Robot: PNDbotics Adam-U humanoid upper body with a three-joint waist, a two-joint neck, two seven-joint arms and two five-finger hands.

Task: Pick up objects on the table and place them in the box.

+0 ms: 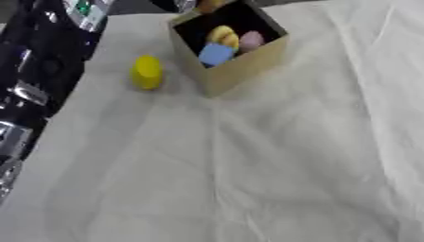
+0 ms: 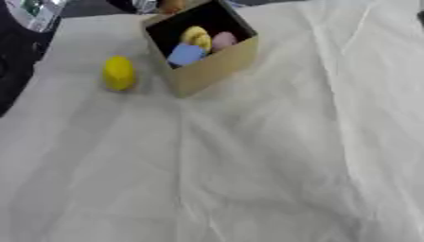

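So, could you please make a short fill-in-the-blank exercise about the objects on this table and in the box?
1. The open tan cardboard box stands on a ____ cloth.
2. The yellow rounded object lies outside the box, on its ____ side.
3. Inside the box, the square block is ____.
4. Beside it lies a ____ rounded piece.

Missing words: white; left; blue; pink

We see a yellow object [image 1: 146, 72] standing on the white cloth just left of the box [image 1: 244, 64]. The open tan box holds a blue block [image 1: 217, 54], a yellow piece [image 1: 224, 36] and what seems a pink one [image 1: 251, 40].
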